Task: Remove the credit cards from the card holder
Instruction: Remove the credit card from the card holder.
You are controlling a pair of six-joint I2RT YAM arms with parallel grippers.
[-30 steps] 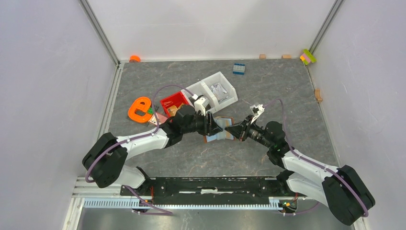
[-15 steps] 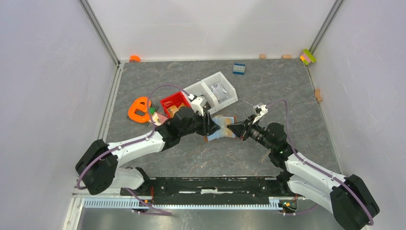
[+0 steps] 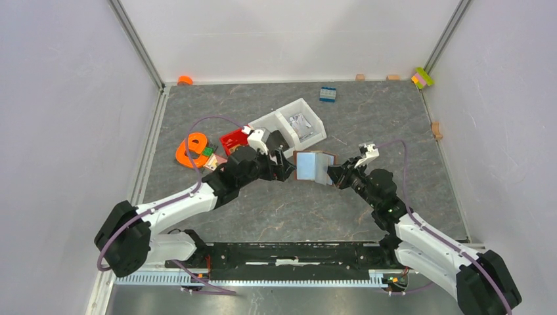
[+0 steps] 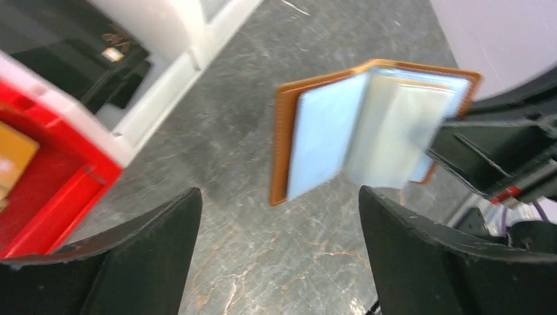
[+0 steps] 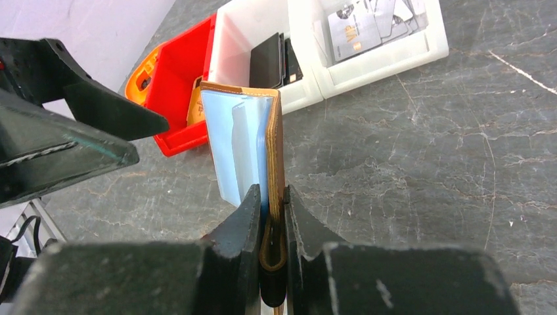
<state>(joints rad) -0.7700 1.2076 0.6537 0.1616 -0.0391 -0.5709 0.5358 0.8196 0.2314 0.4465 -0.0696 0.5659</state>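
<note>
The card holder (image 3: 313, 167) hangs open like a small book near the middle of the table (image 3: 407, 138), its brown cover outside and pale blue, silvery leaves (image 4: 328, 134) fanned inside. Whether those leaves are sleeves or the cards themselves cannot be told. No lettering shows on the cover or the leaves.

The right gripper (image 5: 272, 207) pinches the holder's brown cover at its right edge – both fingers (image 5: 240, 220) pressed flat against the leather, the holder reaching out to the left from them. The left gripper (image 4: 276, 197) is spread wide and holds nothing. In its wrist view the holder sits beyond the gap between the two black fingers, apart from both. From above, the holder lies between the two grippers, the left one just beside its left edge.

Behind the holder stands a white bin (image 3: 314, 117) with two compartments. One holds silvery cards (image 5: 368, 23) with dark print too small to read. The other holds a black wallet-like item (image 5: 269, 59) with a small gold mark, not legible. A red bin (image 5: 177, 88) touches the white one on its left, with an orange-tan card (image 5: 194, 102) in it – nothing readable there either. Farther left lies an orange ring-shaped thing (image 3: 190, 149), and a blue brick (image 3: 327, 94) sits near the back wall.
</note>
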